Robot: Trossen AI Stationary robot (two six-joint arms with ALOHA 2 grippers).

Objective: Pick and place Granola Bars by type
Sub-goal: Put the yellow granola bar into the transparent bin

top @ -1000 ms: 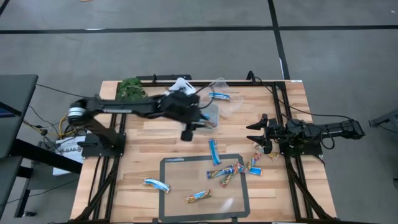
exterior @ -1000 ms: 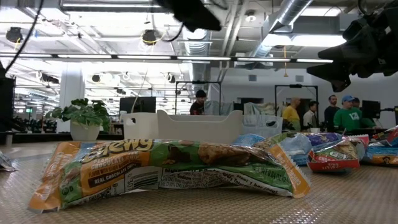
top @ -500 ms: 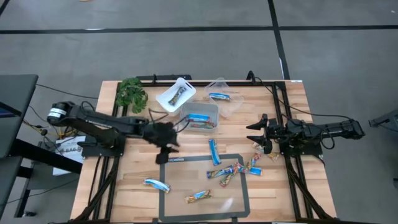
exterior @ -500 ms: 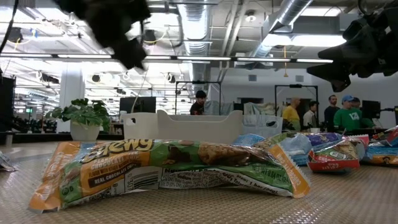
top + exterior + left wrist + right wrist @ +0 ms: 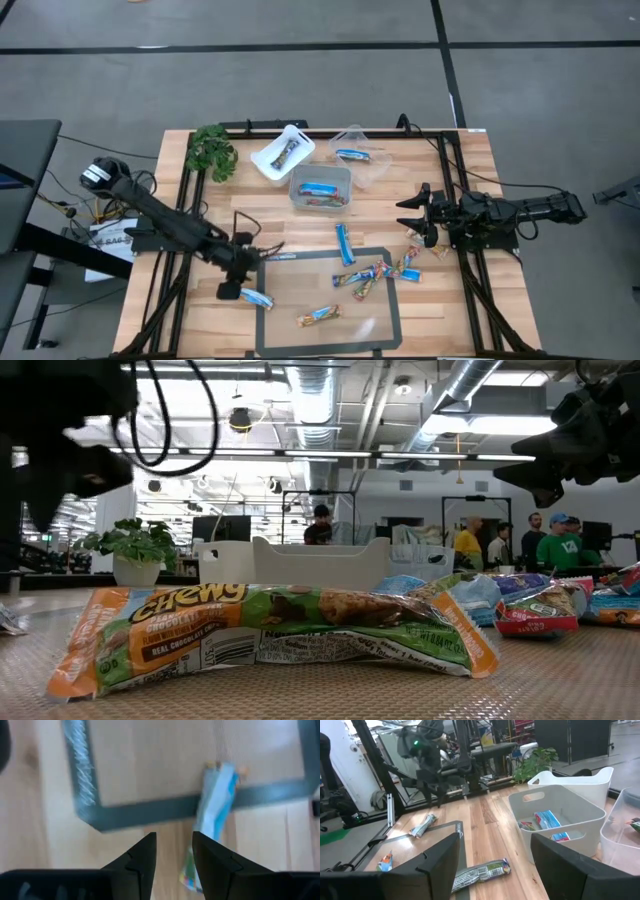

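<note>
Several wrapped granola bars lie flat on the table. A blue bar point(image 5: 252, 297) lies at the near left, across the border of the grey-framed mat point(image 5: 275, 258); it also shows in the left wrist view point(image 5: 215, 802). An orange bar point(image 5: 318, 315), a blue bar point(image 5: 343, 243) and a mixed cluster point(image 5: 375, 272) lie on or near the mat. My left gripper point(image 5: 234, 288) hangs just beside the near-left blue bar, open and empty point(image 5: 173, 857). My right gripper point(image 5: 415, 215) waits open at the right point(image 5: 492, 870).
Three tubs stand at the far middle: a white one point(image 5: 283, 152) with one bar, a clear one point(image 5: 321, 187) with blue bars, and a clear one point(image 5: 355, 155) with a blue bar. A small green plant point(image 5: 211, 150) stands at the far left. People stand beyond the table point(image 5: 555, 540).
My left gripper has swung from above the clear tub at the far middle toward the table's near and left edges and gone down. It now hangs beside the near-left blue bar. The bars on the table have stayed where they were.
</note>
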